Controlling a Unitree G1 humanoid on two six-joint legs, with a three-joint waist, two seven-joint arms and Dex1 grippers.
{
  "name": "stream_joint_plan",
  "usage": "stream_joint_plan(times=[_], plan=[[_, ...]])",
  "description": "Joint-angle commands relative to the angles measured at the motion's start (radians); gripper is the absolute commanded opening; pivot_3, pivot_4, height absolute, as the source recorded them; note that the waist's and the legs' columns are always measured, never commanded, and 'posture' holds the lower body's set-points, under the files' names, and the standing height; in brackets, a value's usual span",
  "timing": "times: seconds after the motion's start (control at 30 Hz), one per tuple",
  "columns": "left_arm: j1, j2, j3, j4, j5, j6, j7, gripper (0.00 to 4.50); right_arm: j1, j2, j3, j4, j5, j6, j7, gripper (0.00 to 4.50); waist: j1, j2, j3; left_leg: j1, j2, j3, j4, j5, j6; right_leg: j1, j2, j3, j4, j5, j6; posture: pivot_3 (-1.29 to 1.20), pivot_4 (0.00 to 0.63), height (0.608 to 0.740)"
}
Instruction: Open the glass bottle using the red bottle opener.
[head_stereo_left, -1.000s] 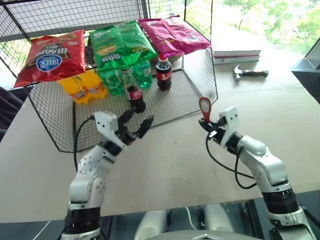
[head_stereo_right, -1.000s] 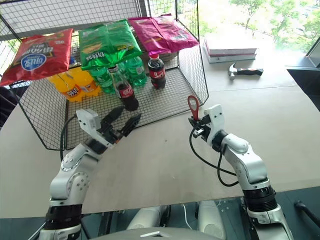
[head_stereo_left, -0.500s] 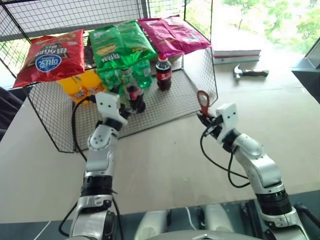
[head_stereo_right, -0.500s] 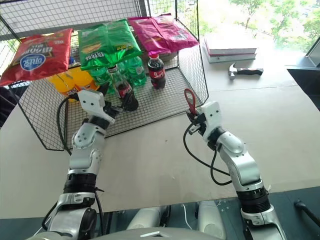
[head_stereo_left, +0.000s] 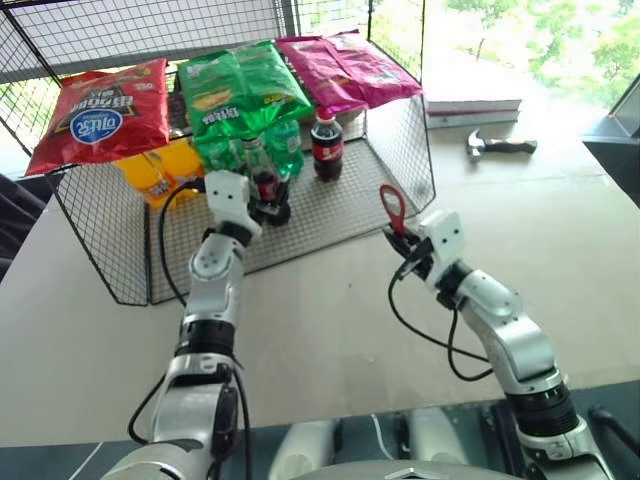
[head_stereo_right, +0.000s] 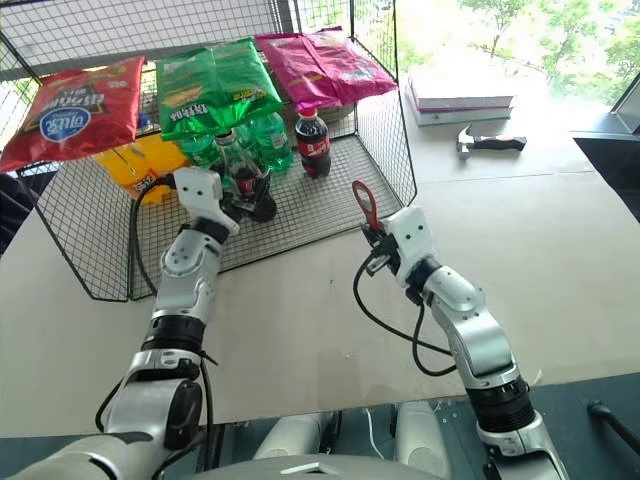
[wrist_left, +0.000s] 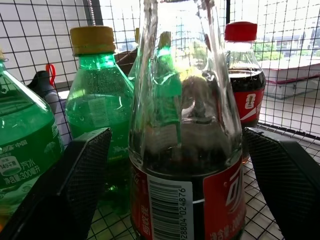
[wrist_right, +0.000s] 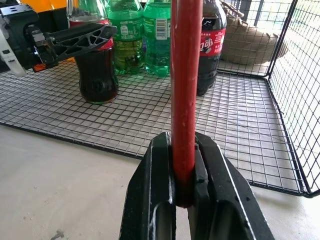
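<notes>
The glass bottle stands upright on the wire floor of the mesh rack, near its front edge, with green plastic bottles behind it and a red-capped cola bottle further back toward the right arm's side. The left gripper is extended forward into the rack, pointing slightly above level. Its two black fingers stand wide apart, one on each side of the bottle's lower body; contact with the glass cannot be confirmed. The right gripper is held over the table in front of the rack, pointing level toward the left. Its fingers are clamped on the handle of the red bottle opener, which stands upright, ring head uppermost. Snack bags lie on the rack's top.
</notes>
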Motion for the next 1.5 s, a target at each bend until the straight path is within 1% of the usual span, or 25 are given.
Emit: stream_joint_plan(times=[0.03, 0.07, 0.1, 0.17, 0.23, 0.4, 0.57, 0.7, 0.9, 0.97, 1.13, 1.27, 1.5], plan=[[-0.056, 0.005, 0.006, 0.056, 0.006, -0.047, -0.004, 4.39, 0.004, 0.001, -0.006, -0.053, -0.006, -0.025, -0.001, 0.00, -0.001, 0.000, 0.000, 0.000, 0.000, 0.000, 0.000, 0.000, 0.000, 0.000, 0.000, 0.000, 0.000, 0.000, 0.000, 0.00, 0.150, 0.740], [-0.064, 0.005, 0.005, 0.071, 0.007, -0.053, -0.007, 4.39, 0.006, 0.001, -0.006, -0.055, -0.009, -0.025, -0.001, 0.00, -0.001, 0.000, 0.000, 0.000, 0.000, 0.000, 0.000, 0.000, 0.000, 0.000, 0.000, 0.000, 0.000, 0.000, 0.000, 0.00, 0.150, 0.740], [-0.074, 0.005, 0.004, 0.090, 0.008, -0.058, -0.009, 4.14, 0.007, 0.002, -0.006, -0.055, -0.013, -0.026, -0.002, 0.00, -0.002, 0.000, 0.000, 0.000, 0.000, 0.000, 0.000, 0.000, 0.000, 0.000, 0.000, 0.000, 0.000, 0.000, 0.000, 0.00, 0.150, 0.740], [-0.089, 0.007, 0.002, 0.119, 0.011, -0.067, -0.011, 3.53, 0.009, 0.003, -0.006, -0.056, -0.017, -0.026, -0.003, 0.00, -0.002, 0.000, 0.000, 0.000, 0.000, 0.000, 0.000, 0.000, 0.000, 0.000, 0.000, 0.000, 0.000, 0.000, 0.000, 0.00, 0.150, 0.740], [-0.104, 0.008, 0.001, 0.148, 0.012, -0.073, -0.014, 2.65, 0.011, 0.006, -0.007, -0.058, -0.019, -0.025, -0.006, 0.00, -0.003, 0.000, 0.000, 0.000, 0.000, 0.000, 0.000, 0.000, 0.000, 0.000, 0.000, 0.000, 0.000, 0.000, 0.000, 0.00, 0.150, 0.740], [-0.112, 0.004, 0.001, 0.177, 0.006, -0.080, -0.032, 2.67, 0.014, 0.002, -0.011, -0.062, -0.021, -0.024, -0.002, 0.00, -0.003, 0.000, 0.000, 0.000, 0.000, 0.000, 0.001, 0.000, 0.000, 0.000, 0.000, 0.000, 0.001, 0.000, 0.000, 0.00, 0.150, 0.740], [-0.084, 0.008, -0.002, 0.122, -0.015, -0.066, -0.076, 2.67, 0.003, -0.009, -0.035, -0.049, -0.019, -0.029, 0.000, 0.00, -0.002, 0.000, 0.000, 0.000, 0.000, 0.000, 0.001, 0.000, 0.000, 0.000, 0.000, 0.000, 0.001, 0.000, 0.000, 0.00, 0.150, 0.740], [0.019, 0.030, -0.029, -0.071, -0.072, 0.027, -0.190, 2.67, -0.024, -0.025, -0.071, -0.019, -0.022, -0.047, -0.003, 0.00, -0.005, 0.000, 0.000, 0.000, 0.000, 0.000, 0.001, 0.000, 0.000, 0.000, 0.000, 0.001, 0.001, 0.000, 0.000, 0.00, 0.150, 0.740], [0.143, 0.059, -0.072, -0.357, -0.142, 0.198, -0.293, 2.67, -0.049, -0.035, -0.106, 0.020, -0.029, -0.080, -0.010, 0.00, -0.003, 0.000, 0.000, 0.000, 0.001, 0.000, 0.001, 0.000, 0.000, 0.000, 0.000, 0.001, 0.001, 0.000, 0.000, 0.00, 0.150, 0.740], [0.177, 0.053, -0.101, -0.460, -0.192, 0.271, -0.333, 2.67, -0.058, -0.034, -0.118, 0.036, -0.035, -0.095, -0.018, 0.00, -0.003, 0.000, 0.000, 0.000, 0.000, 0.000, 0.001, 0.000, 0.000, 0.000, 0.000, 0.001, 0.001, 0.000, 0.000, 0.00, 0.150, 0.740], [0.234, 0.035, -0.188, -0.621, -0.254, 0.409, -0.396, 2.67, -0.089, -0.031, -0.141, 0.071, -0.042, -0.121, -0.036, 0.00, -0.004, 0.000, 0.000, -0.001, 0.000, 0.000, 0.001, 0.000, 0.000, 0.000, 0.000, 0.001, 0.001, 0.000, 0.000, 0.00, 0.150, 0.740], [0.240, 0.020, -0.194, -0.641, -0.232, 0.401, -0.384, 2.67, -0.101, -0.030, -0.148, 0.083, -0.043, -0.130, -0.037, 0.00, -0.007, 0.000, 0.000, 0.000, 0.001, 0.000, 0.001, 0.000, 0.000, 0.000, 0.001, 0.001, 0.001, 0.000, 0.000, 0.00, 0.150, 0.740], [0.259, -0.005, -0.200, -0.634, -0.161, 0.308, -0.347, 2.67, -0.094, -0.022, -0.143, 0.075, -0.048, -0.129, -0.041, 0.00, -0.004, 0.000, 0.000, 0.000, 0.001, 0.001, 0.001, 0.001, -0.001, 0.000, 0.001, 0.002, 0.001, 0.000, 0.000, 0.00, 0.150, 0.740]])
